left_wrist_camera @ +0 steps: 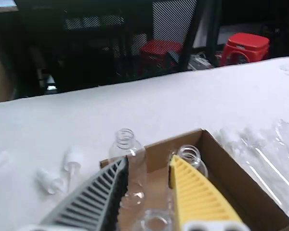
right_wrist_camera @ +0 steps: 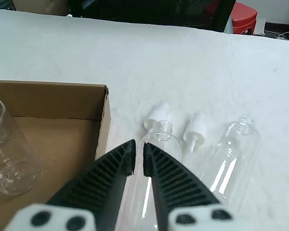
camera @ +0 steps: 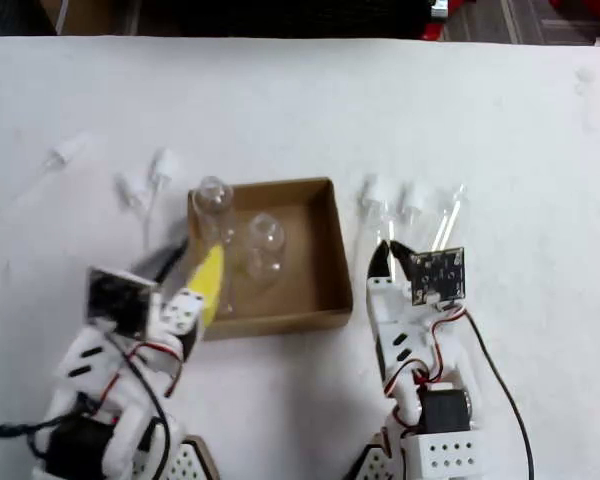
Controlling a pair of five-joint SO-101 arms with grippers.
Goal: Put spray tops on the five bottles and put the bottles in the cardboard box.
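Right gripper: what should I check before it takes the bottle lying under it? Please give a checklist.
1. Right gripper open for the grasp: not ok, nearly shut.
2. Lying bottle free of the cardboard box: ok.
3. Its neck bare for a top: ok.
4. Spray top beside that neck: ok.
5. Left gripper away, over the box: ok.

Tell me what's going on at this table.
Two robot arms are working on a bottling job. The left claw hangs open over the cardboard box, where three clear bottles sit uncapped. The right claw, shut, points at two more open bottles lying on the table beside the box. Loose spray tops lie on both sides.
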